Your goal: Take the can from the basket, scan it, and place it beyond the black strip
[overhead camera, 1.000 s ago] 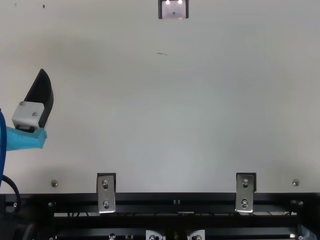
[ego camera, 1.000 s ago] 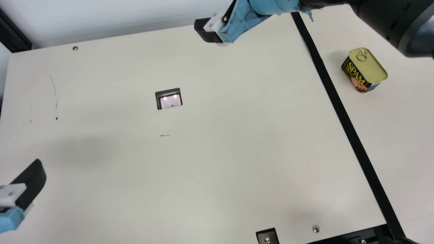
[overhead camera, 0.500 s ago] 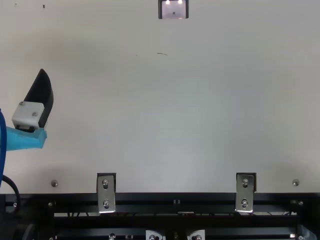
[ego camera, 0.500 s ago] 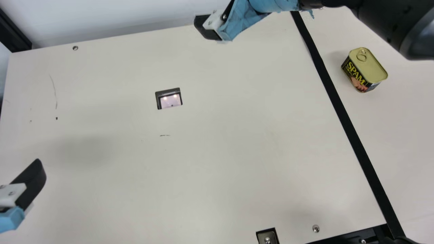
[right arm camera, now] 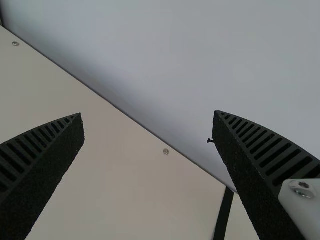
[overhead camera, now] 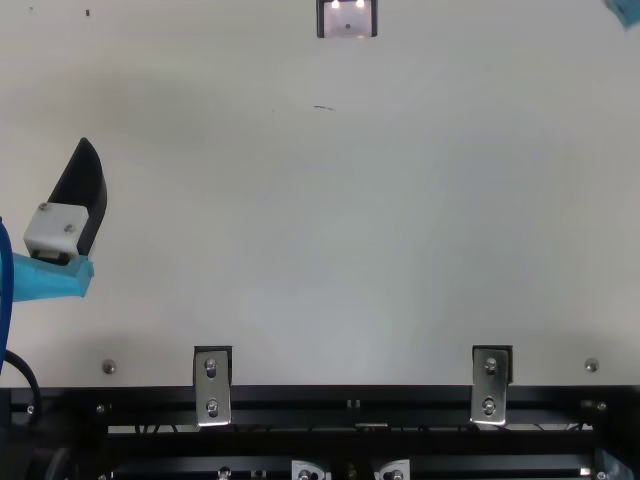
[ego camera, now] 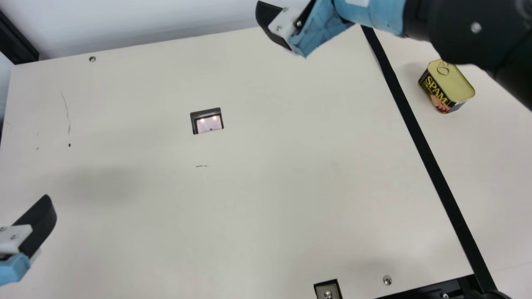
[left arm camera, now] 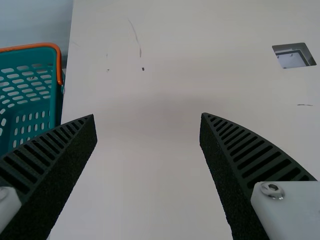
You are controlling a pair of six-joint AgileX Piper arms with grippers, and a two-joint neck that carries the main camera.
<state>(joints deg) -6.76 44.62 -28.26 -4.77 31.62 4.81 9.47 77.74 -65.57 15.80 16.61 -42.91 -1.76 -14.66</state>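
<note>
- Beside the desk's [ego camera: 291, 187] left edge, the left wrist view shows the basket [left arm camera: 30, 46].
- Near that same edge, the left gripper [left arm camera: 148, 115] has its jaws wide apart, holding nothing.
- Toward the far edge sits the scanner window [ego camera: 207, 121].
- Past it, the right gripper [right arm camera: 147, 113] hangs by the far edge, jaws wide apart and empty.
- The can [ego camera: 447, 83] stands upright beyond the black strip [ego camera: 414, 128], so placing looks done; withdrawal seems to be the step in hand. Next, the right arm should clear the can without brushing it.
- Compared with half a second ago, the right arm has swung toward the strip and turned; can and left arm are unchanged.
</note>
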